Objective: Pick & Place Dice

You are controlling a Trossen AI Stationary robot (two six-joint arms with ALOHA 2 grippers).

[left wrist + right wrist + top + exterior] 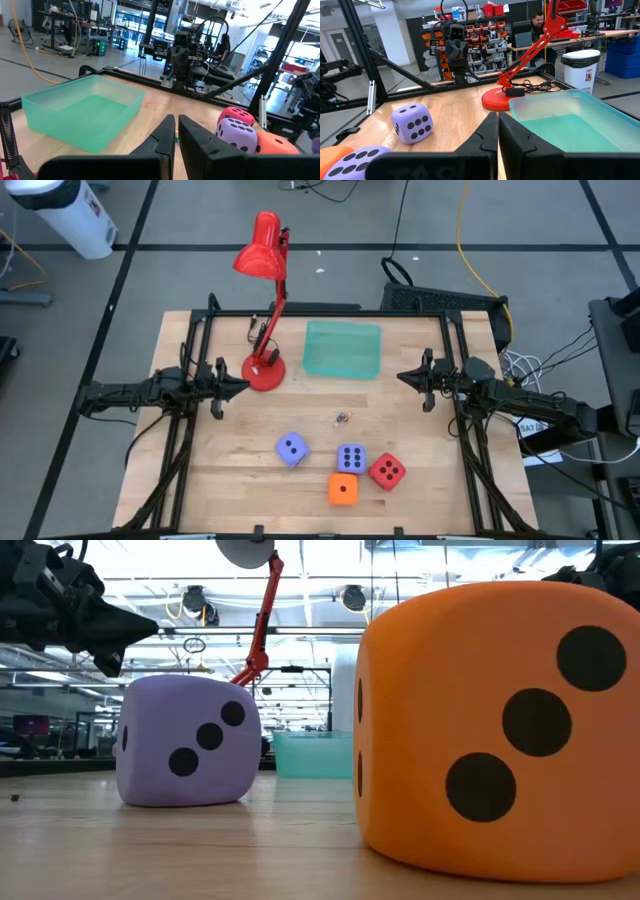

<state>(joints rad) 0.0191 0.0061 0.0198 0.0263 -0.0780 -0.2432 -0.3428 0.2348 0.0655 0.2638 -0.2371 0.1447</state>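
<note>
Table: pale wooden table [400, 460] inside a dark frame, grey floor all round.
Dice: four are grouped near the front edge, around its middle. One lavender die [291, 448] sits apart towards the left; second lavender die [351, 459], orange die [343, 489] and red die [387, 470] are clustered close together.
Tray: green tray [343, 348] is set near the back edge.
Lamp: red lamp [264, 367] is stood just beside the tray.
Left tool: left tool [243, 387] is held near the lamp base, fingers closed together, nothing gripped.
Right tool: right tool [403, 376] is held near the tray's right side, fingers closed, nothing gripped.
</note>
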